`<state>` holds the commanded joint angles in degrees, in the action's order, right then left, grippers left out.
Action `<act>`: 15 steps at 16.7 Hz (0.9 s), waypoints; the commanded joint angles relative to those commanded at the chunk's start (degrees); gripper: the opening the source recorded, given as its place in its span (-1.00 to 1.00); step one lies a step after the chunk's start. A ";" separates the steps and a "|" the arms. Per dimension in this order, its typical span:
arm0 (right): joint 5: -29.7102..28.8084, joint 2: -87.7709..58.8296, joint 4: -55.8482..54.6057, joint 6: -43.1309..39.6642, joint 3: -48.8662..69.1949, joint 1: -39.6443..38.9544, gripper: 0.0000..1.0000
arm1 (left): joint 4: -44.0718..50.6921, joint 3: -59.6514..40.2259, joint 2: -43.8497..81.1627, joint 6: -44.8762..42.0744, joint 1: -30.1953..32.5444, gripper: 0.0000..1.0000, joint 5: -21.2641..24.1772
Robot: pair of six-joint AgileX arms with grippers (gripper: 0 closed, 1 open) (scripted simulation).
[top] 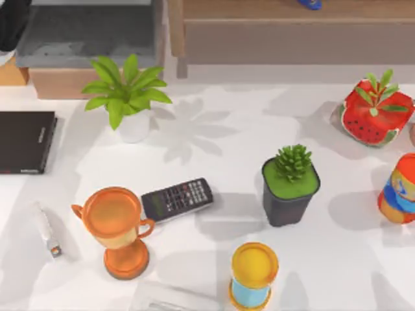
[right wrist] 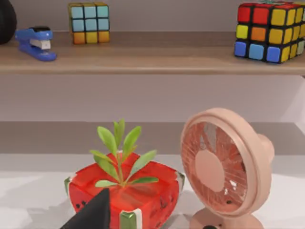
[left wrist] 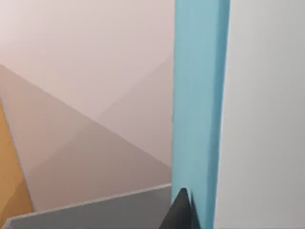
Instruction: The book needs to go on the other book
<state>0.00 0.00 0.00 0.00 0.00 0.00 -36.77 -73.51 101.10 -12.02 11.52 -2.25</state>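
The book's teal-blue cover [left wrist: 198, 109] and white page edges [left wrist: 262, 114] stand upright right in front of the left wrist camera. My left gripper [left wrist: 214, 219] is shut on it. One dark finger [left wrist: 181, 212] lies against the cover and the other is hidden behind the pages. Behind the book are a grey surface, orange wood and a pale wall. The other book [top: 26, 141], flat and black, lies at the table's left edge. My right gripper [right wrist: 152, 224] is open at the right side, facing a watermelon planter [right wrist: 124, 191], with one finger [right wrist: 95, 212] in view.
Near the black book stand a leafy plant in a white pot [top: 130, 97], an orange trophy [top: 117, 227], a dark calculator [top: 176, 198] and a small white stick [top: 48, 233]. A grey-topped wooden box [top: 84, 32] sits behind. A potted succulent [top: 290, 184], yellow cup [top: 254, 275] and pink fan [right wrist: 224, 167] stand to the right.
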 joint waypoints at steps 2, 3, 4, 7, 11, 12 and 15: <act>0.00 0.00 0.00 0.00 0.00 0.00 1.00 | -1.29 3.99 -6.30 -8.33 -1.41 -1.00 4.36; 0.00 0.00 0.00 0.00 0.00 0.00 1.00 | -1.77 6.41 -9.41 -13.17 -2.33 -1.00 6.60; 0.00 0.00 0.00 0.00 0.00 0.00 1.00 | -2.12 9.11 -12.40 -18.32 -3.44 -1.00 8.84; 0.00 0.00 0.00 0.00 0.00 0.00 1.00 | -2.43 18.62 -19.61 -34.91 -8.04 -1.00 15.00; 0.00 0.00 0.00 0.00 0.00 0.00 1.00 | -0.99 31.95 -22.89 -57.29 -16.63 -1.00 20.30; 0.00 0.00 0.00 0.00 0.00 0.00 1.00 | -0.39 34.76 -22.38 -62.48 -18.80 -1.00 21.00; 0.00 0.00 0.00 0.00 0.00 0.00 1.00 | 1.75 40.43 -17.40 -75.74 -24.22 -1.00 21.64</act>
<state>0.00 0.00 0.00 0.00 0.00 0.00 -35.02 -33.08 83.70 -87.76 -12.71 19.39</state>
